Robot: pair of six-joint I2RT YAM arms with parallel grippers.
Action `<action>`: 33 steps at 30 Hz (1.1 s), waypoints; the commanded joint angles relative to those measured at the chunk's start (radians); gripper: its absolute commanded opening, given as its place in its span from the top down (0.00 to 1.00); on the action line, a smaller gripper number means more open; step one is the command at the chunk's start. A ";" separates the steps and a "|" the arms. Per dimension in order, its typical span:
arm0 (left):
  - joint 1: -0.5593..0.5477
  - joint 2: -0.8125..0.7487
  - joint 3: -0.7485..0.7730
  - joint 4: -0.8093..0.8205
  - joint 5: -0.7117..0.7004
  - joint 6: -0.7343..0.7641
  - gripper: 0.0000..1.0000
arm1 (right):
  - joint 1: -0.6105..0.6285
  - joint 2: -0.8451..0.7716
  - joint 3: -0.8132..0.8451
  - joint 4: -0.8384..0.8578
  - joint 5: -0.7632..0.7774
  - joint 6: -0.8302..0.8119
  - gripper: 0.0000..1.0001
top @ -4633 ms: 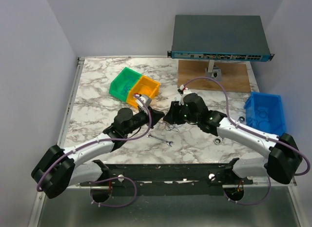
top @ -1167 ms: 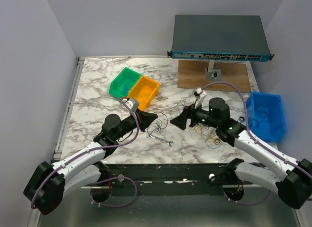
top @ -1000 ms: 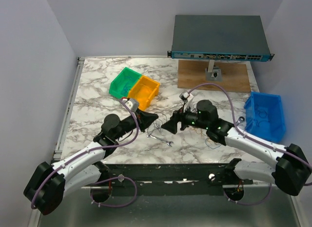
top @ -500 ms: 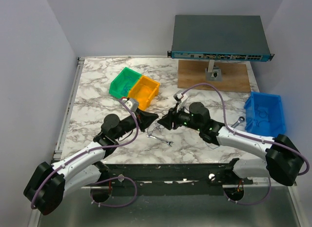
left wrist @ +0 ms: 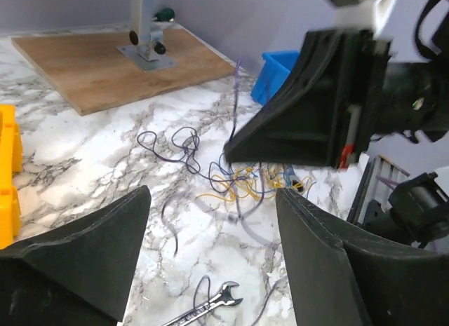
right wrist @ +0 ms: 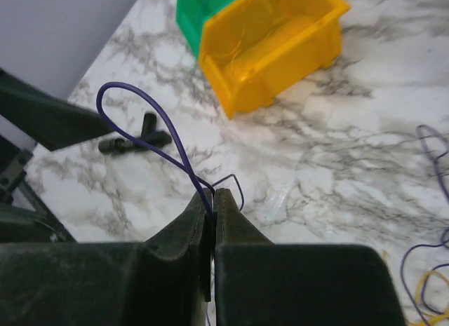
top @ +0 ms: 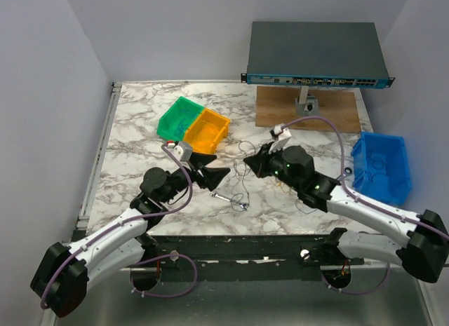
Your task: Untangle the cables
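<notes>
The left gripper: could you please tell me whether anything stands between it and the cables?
The right gripper blocks it. The open left gripper faces the cables; a wrench lies flat beside that path. The right gripper, shut on a purple wire, hangs over the bunch's near side.

The black two-finger right gripper point(top: 251, 160) is backing away from the small silver wrench point(top: 231, 200), drawing a thin purple wire point(right wrist: 151, 123) up out of the thin yellow, blue and dark cables point(left wrist: 242, 189). Left of the wrench, the black left gripper point(left wrist: 210, 193) is spreading wide.
</notes>
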 commanded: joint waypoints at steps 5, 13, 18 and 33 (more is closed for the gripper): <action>-0.002 -0.079 -0.054 0.009 -0.130 0.010 0.11 | 0.004 -0.156 0.338 -0.443 0.599 0.017 0.99; -0.003 -0.038 -0.039 0.024 -0.093 0.010 0.10 | -0.009 -0.132 0.600 -0.562 1.189 -0.175 0.97; -0.002 -0.030 -0.039 0.028 -0.086 0.011 0.10 | -0.143 -0.097 0.639 -0.424 1.355 -0.357 0.99; -0.003 0.010 -0.046 0.070 -0.054 -0.010 0.11 | -0.910 0.092 0.532 -0.354 1.290 -0.207 0.99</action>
